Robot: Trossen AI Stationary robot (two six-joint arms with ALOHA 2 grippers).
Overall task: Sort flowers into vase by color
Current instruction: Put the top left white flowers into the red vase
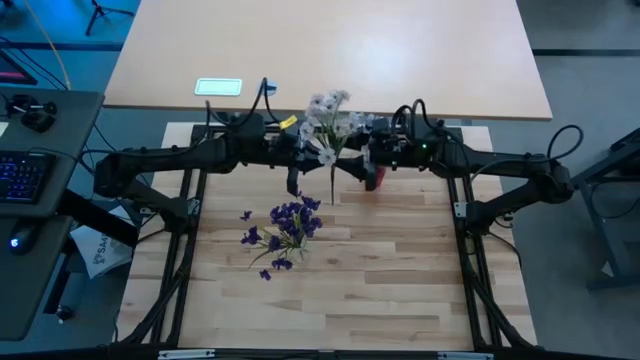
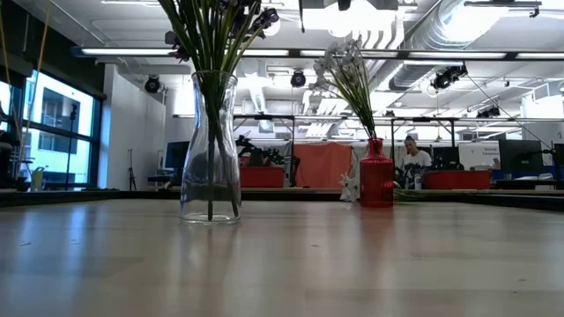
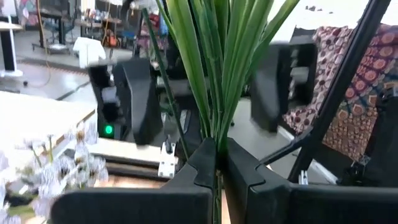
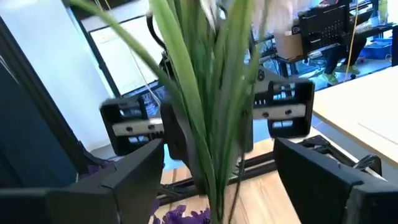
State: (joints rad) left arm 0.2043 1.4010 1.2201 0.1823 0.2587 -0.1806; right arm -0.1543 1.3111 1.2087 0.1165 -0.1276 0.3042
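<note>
A bunch of white flowers (image 1: 330, 108) on long green stems rises above the small red vase (image 1: 375, 179). In the low view, white flowers (image 2: 344, 63) stand with their stems in the red vase (image 2: 376, 173), and no gripper shows there. My left gripper (image 3: 217, 171) is shut on the green stems. My right gripper (image 4: 219, 149) is open, one finger on each side of the same stems (image 4: 208, 112), and does not touch them. The purple flowers (image 1: 285, 225) stand in a clear glass vase (image 2: 210, 150). My left gripper pinches the bundle of green stems (image 3: 215, 134) between its two fingers, several stems together. The fingers lie across the stems, and the leaves fan out beyond them. In the high view it comes level from the table's left side (image 1: 318, 150). The stems' lower ends are hidden in the wrist view.
The clear glass vase with purple flowers (image 2: 220, 26) stands toward the near side of the wooden table (image 1: 400, 270), left of the red vase. A larger pale table (image 1: 330, 50) lies beyond the far edge. A keyboard (image 1: 22, 175) sits at the far left.
</note>
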